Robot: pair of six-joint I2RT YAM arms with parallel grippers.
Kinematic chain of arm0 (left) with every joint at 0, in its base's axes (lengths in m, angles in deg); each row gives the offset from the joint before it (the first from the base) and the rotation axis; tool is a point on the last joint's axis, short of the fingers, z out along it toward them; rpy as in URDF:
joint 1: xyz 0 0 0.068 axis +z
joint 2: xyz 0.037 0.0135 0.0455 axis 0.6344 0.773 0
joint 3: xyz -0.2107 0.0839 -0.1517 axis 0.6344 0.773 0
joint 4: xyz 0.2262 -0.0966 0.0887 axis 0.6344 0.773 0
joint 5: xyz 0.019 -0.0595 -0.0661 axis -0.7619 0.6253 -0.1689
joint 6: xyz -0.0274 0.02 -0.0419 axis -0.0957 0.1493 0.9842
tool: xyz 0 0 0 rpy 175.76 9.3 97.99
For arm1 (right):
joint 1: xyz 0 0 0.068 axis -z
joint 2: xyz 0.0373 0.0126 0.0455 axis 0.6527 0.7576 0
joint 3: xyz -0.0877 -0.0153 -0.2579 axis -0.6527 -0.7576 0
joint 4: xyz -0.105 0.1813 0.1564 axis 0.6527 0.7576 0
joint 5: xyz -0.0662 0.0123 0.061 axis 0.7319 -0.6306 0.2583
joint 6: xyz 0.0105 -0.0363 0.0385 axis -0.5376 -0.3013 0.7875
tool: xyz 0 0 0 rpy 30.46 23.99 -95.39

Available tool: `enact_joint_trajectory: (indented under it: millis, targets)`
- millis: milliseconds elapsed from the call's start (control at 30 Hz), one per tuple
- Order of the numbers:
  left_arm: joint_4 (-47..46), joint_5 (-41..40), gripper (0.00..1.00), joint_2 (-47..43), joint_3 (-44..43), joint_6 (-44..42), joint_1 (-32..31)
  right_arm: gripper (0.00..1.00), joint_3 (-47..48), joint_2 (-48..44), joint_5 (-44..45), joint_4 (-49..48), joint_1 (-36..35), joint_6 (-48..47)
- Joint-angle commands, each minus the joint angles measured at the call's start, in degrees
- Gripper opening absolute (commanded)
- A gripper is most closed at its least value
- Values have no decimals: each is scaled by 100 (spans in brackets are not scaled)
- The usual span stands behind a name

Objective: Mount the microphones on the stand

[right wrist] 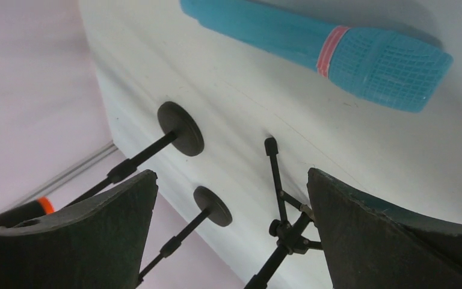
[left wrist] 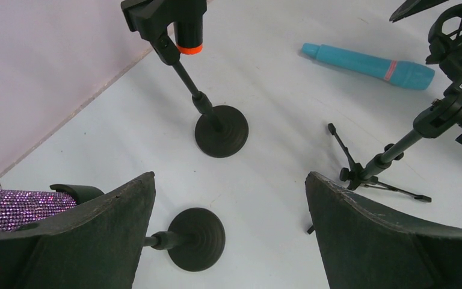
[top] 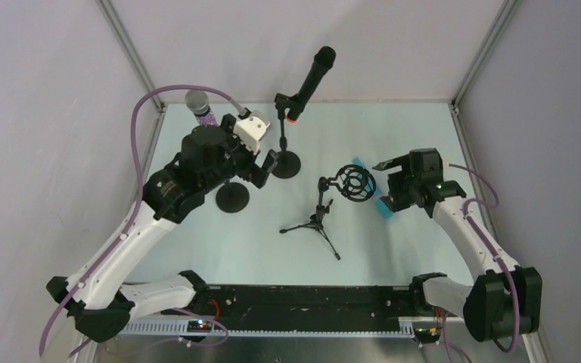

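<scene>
Top external view: three stands are on the pale bench (top: 197, 249), and two already carry a microphone.
Black microphone (top: 314, 76): clipped at a tilt in the far round-base stand (top: 286, 163), near the middle of the far edge, orange end down.
Purple glitter microphone (top: 200, 107): toward the far left corner. It appears to sit in the clip of the left round-base stand (top: 232, 197), though the left arm covers most of that joint.
Teal microphone (right wrist: 313, 45): lies flat on the bench toward the right edge, just beside the tripod stand (top: 314, 221). No end effector touches it.
Shock mount (top: 355, 183): the ring on top of the tripod stand, with nothing in it.
Left end effector (top: 266, 168): jaws spread wide and holding nothing, beside the purple microphone's stand.
Right end effector (top: 384, 185): jaws spread wide and holding nothing, poised over the teal microphone, whose body fills the upper part of the right wrist view.
Step in hand: likely the pickup of the last microphone, by the right arm.
Next move: bring the right fingers (right wrist: 385, 241) down astride the teal body, close on it, and lift. Then line the handle up with the shock mount and slide it in without tipping the light tripod.
</scene>
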Motion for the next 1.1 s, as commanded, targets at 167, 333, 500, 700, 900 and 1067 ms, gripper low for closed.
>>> enact_joint_trajectory:
  millis: [167,333,500,700,900,1067]
  targets:
    - [72,52,98,-124,-94,118,252,99,143,517,344,-166,-522,652]
    - [140,136,98,-89,-113,92,317,99,37,766,616,-389,-696,1072]
    - [191,188,98,10,-312,107,320,99,-112,1197,773,-667,-769,1574]
    - [285,227,98,150,-577,115,322,99,-132,1593,1286,-692,-845,1908]
    - [354,245,98,235,-804,299,364,99,-270,1559,1810,-743,-891,2271]
    - [377,284,98,285,-878,281,378,99,-272,1740,1977,-588,-827,2464]
